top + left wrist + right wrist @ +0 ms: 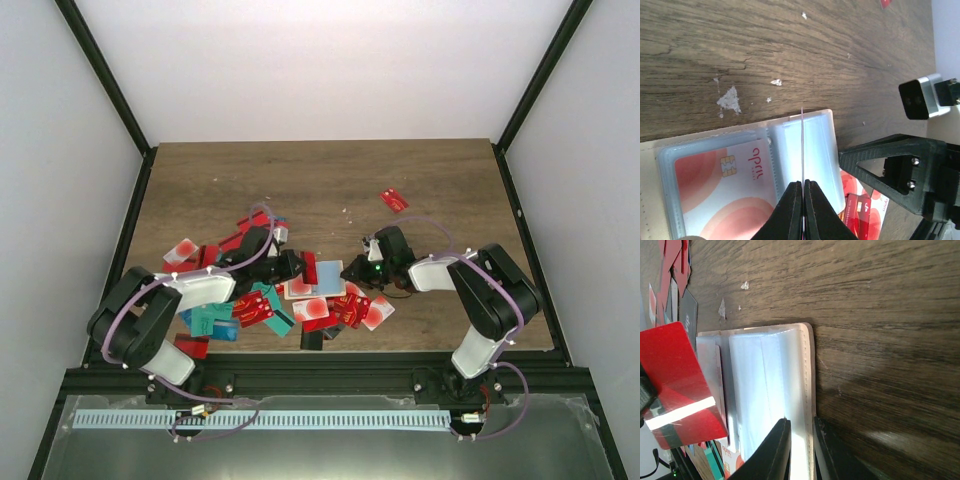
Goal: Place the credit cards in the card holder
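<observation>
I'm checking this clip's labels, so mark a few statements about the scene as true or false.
1. The left hand pinches a red card over the card holder. True.
2. The card holder is folded shut. False: it lies open, clear sleeves showing.
3. A white-and-red card sits in one sleeve. True.
4. The right hand holds nothing. False: it grips the holder's edge.
5. Every card lies in the pile. False: a lone card lies apart, farther from the arms.

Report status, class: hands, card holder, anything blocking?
Left hand shut on thin red plastic card, edge-on above open beige folding card holder. Right hand pinching holder's edge. Loose cards nearby, none blocking.
</observation>
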